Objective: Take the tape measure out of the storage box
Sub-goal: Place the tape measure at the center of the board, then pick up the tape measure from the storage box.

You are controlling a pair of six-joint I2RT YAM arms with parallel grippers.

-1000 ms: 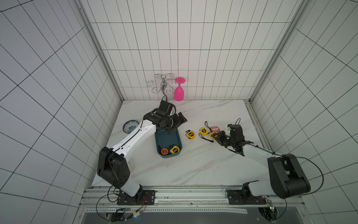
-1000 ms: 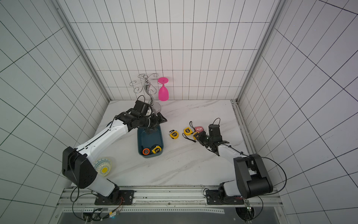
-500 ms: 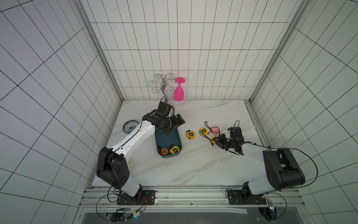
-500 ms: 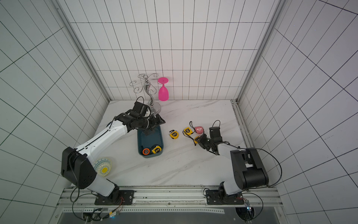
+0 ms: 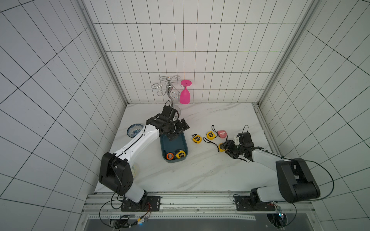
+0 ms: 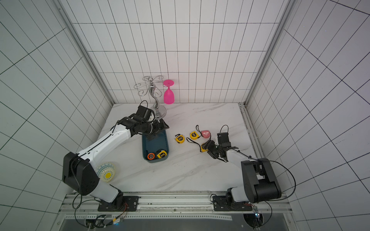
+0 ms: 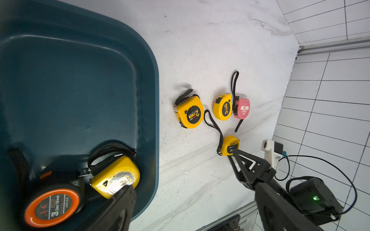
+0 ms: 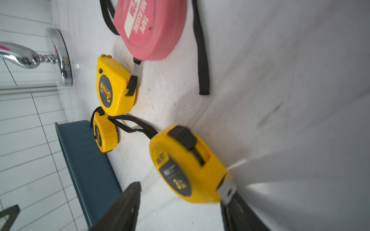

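Open right end effector is straddling a loose yellow tape measure; the storage box is holding an orange-ringed tape measure and a strapped yellow tape measure nearside; open left end effector is partly hiding its far end

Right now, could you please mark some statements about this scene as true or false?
1. Two tape measures lie in the storage box. True: an orange one and a yellow one.
2. The pink tape measure is in the box. False: it lies on the table.
3. The left claw grips a tape measure. False: it hangs open over the box, empty.
4. The right claw is open with a yellow tape measure between its jaws. True.
5. A pink glass hangs upside down from the metal rack. True.
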